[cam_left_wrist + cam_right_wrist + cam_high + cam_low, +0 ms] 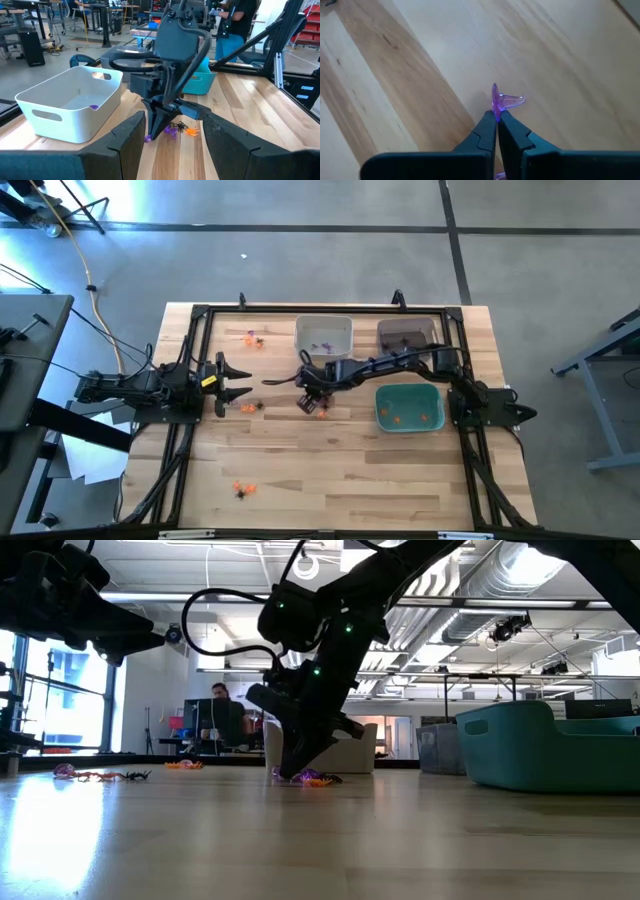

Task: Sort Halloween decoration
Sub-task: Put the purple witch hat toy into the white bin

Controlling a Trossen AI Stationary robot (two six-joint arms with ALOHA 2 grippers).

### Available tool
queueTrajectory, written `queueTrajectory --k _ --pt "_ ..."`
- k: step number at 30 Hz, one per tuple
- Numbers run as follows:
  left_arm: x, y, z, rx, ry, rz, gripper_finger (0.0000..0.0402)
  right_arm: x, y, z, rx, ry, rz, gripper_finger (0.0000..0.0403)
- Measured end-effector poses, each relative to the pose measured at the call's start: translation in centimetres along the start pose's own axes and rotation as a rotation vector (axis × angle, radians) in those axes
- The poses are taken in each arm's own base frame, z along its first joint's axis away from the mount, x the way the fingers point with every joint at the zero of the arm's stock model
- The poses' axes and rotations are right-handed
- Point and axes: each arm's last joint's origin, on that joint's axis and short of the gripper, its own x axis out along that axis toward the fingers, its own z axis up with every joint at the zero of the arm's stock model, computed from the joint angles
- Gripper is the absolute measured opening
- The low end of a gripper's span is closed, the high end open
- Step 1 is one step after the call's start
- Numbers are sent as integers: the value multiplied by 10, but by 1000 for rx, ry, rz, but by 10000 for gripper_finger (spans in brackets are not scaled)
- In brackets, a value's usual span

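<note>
Currently I have the right gripper [497, 116] down at the table [400, 480] near its middle, just in front of the white bin [323, 336]. Its fingers are pressed together on a purple trinket [501, 102]; the right wrist view shows the translucent purple piece pinched at the fingertips [490, 122] above the wood. In the low view the same gripper [290, 772] has its tips at the table surface, beside a small cluster of purple and orange trinkets [315, 778].

I note the left gripper [238, 380] waiting over the left part of the table, fingers partly open and holding nothing. Its two dark fingers [127, 140] frame the left wrist view, which looks toward the right arm.

Remaining trinkets are scattered in groups:
- orange and black pieces [249, 407] just beside the left gripper;
- a group [254, 338] near the far edge, left of the white bin;
- a group [242, 489] near the front edge.

Bin contents, as seen from above:
- white bin: purple pieces [322, 346];
- teal bin [408, 407]: orange pieces [400, 418];
- dark bin [407, 335], behind the teal one: I cannot tell.

A person [222, 710] is visible in the room beyond the table.
</note>
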Motion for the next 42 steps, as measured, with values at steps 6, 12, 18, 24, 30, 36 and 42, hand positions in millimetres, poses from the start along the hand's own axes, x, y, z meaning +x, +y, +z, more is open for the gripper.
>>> queueTrajectory --k 6,12,18,24,30,36,42 --pt "0 0 0 0 0 0 186 -1 2 -1 -4 0 1 6" --pt "0 0 0 0 0 0 186 -1 3 -1 -7 -3 0 6" --pt "0 0 0 0 0 0 186 -6 3 1 -6 -14 2 6" --pt "0 0 0 0 0 0 186 -27 3 8 -9 -52 3 6" --pt "0 0 0 0 0 0 186 -58 -2 17 -16 -99 -35 6" --pt "0 0 0 0 0 0 186 -80 -12 22 -4 -102 -74 6" --pt "0 0 0 0 1 0 186 -92 -24 28 2 -104 -92 6"
